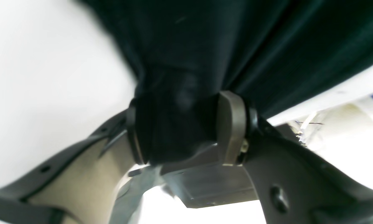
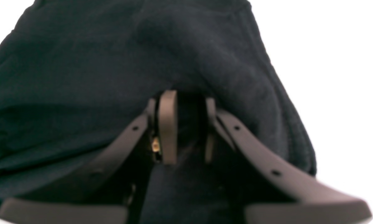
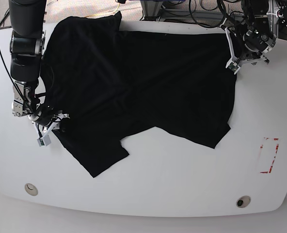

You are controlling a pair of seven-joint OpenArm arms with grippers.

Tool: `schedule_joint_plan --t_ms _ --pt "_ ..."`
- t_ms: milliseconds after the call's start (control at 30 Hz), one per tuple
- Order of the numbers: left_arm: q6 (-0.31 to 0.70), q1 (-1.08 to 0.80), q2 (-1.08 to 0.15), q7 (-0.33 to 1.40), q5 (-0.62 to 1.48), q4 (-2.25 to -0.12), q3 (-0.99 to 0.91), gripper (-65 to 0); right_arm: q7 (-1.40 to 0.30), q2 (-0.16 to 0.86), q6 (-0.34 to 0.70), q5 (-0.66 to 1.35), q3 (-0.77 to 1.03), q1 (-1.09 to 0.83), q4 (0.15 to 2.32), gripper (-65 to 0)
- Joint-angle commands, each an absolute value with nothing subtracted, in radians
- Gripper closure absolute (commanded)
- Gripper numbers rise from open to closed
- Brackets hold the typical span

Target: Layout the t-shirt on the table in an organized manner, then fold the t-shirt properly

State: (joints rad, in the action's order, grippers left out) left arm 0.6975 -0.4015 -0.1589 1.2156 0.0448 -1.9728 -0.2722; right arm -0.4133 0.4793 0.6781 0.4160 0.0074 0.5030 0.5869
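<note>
Near the bottom edge of the base view, the large white smooth table shows two small round holes at its lower corners and a red tape rectangle at lower right. Above these, the plain black cloth t-shirt lies spread over the middle and upper left of the tabletop, rumpled, one flap reaching toward the lower centre. At the left edge of the frame the right gripper is clamped on the shirt's border; its wrist view shows cloth pinched between the pads. Farthest, at upper right, the left gripper is opening, letting go of the fabric at the shirt's right edge.
</note>
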Motion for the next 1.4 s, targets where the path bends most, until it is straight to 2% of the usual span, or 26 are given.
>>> schedule_joint_plan --t_ms 0,133,267,400,633,867,1167,1367 --pt "0.698 -0.360 -0.170 1.227 0.031 -1.997 -0.280 -32.4 -0.433 0.503 0.641 0.380 0.012 0.521 0.588 -12.4" --pt "0.698 -0.277 -0.166 1.282 0.031 -1.998 -0.328 -41.9 -0.433 0.501 0.641 0.380 0.012 0.522 0.588 -12.4" --pt "0.698 -0.189 -0.168 1.340 0.031 -1.998 -0.369 -45.6 -0.433 0.501 0.641 0.380 0.012 0.524 0.587 -12.4" --pt "0.698 -0.128 -0.183 1.396 0.031 -1.997 -0.367 -46.0 -0.433 0.501 0.641 0.380 0.012 0.524 0.587 -12.4" --pt "0.698 -0.101 -0.203 1.396 0.031 -1.997 -0.371 -46.4 -0.433 0.487 0.641 0.380 0.012 0.524 0.587 -12.4" --pt "0.698 0.016 -0.199 1.386 0.031 -1.992 -0.371 -46.5 -0.433 0.481 0.641 0.380 0.012 0.521 0.587 -12.4" --pt "0.698 0.232 -0.099 1.385 0.025 -1.969 -0.369 -46.5 -0.433 0.478 0.645 0.380 0.012 0.516 0.587 -12.4" --pt "0.698 0.341 -0.036 1.317 0.025 -1.831 -0.369 -46.5 -0.433 0.467 0.645 0.381 0.012 0.499 0.596 -12.4"
